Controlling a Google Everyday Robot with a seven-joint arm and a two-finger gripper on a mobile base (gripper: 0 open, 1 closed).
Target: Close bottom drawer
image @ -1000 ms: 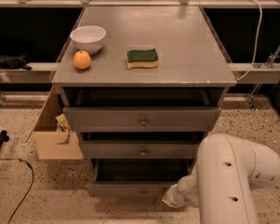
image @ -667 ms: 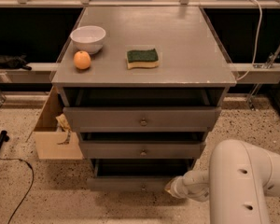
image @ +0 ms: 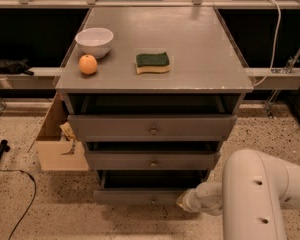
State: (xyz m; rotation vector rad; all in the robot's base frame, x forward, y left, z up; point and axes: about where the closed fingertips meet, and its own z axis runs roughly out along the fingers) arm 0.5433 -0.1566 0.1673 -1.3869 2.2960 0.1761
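while the narrow grey bottom drawer with a small round metal knob [image: 135, 197] stands a little way out under the grey cabinet [image: 200, 44], the white robot hand [image: 183, 200] sits at its right front end; whether spread or pressed together cannot be told.

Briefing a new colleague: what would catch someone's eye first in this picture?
The big white robot arm fills the lower right, its gripper at the right end of the bottom drawer front. On the cabinet top sit a white bowl, an orange and a sponge.
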